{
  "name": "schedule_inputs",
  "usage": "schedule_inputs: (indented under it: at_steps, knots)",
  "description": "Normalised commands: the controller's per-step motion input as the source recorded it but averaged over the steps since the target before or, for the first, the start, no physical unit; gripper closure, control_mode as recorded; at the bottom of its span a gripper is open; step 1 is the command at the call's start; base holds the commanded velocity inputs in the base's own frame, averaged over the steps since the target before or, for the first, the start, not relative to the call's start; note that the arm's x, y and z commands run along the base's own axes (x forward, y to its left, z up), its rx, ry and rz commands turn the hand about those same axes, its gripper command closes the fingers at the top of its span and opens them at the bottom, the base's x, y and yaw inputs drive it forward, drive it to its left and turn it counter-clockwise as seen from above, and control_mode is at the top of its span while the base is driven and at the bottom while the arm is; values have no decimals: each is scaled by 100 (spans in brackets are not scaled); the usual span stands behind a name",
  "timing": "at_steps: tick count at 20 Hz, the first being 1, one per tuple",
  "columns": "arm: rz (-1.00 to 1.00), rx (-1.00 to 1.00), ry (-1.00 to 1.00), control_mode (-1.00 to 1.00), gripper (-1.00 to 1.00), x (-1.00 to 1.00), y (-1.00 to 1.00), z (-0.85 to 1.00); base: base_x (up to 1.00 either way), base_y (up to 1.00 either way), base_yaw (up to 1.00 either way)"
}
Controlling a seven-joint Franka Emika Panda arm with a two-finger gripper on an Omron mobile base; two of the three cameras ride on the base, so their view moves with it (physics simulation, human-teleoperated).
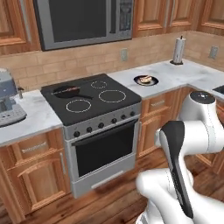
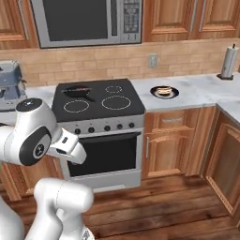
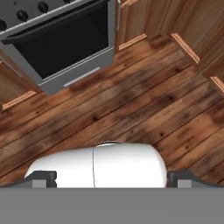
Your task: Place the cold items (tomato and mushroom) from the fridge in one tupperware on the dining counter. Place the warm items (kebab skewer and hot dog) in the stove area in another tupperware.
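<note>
On the black stove top (image 1: pixel 94 99) stands a dark pan (image 1: pixel 66 91) holding the kebab skewer (image 2: pixel 78 88), a short row of reddish chunks. Right of the stove, the hot dog (image 1: pixel 146 79) lies on a black plate (image 2: pixel 164 92) on the white worktop. My arm is folded low in front of the oven. In the hand view my gripper (image 3: pixel 112 179) points down at the wooden floor, open, with its fingertips (image 3: pixel 42 178) far apart and nothing between them. The tomato, mushroom, fridge, tupperware and dining counter are out of view.
The oven door (image 1: pixel 105 148) is closed below the knobs. A microwave (image 1: pixel 83 19) hangs above the stove. A coffee machine (image 1: pixel 8 98) stands at the left and a paper towel roll (image 1: pixel 178 50) at the back right. Wooden cabinets line the floor (image 2: pixel 159 206).
</note>
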Motion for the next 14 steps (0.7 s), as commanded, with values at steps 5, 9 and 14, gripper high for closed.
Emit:
schedule_inputs:
  at_steps: [5,9,14]
  knots:
    - [0,0,0,100,-100,0,0,0,90,-94,19]
    - [0,0,0,100,-100,0,0,0,87,-82,22]
    - [0,0,0,100,-100,0,0,0,72,-62,27]
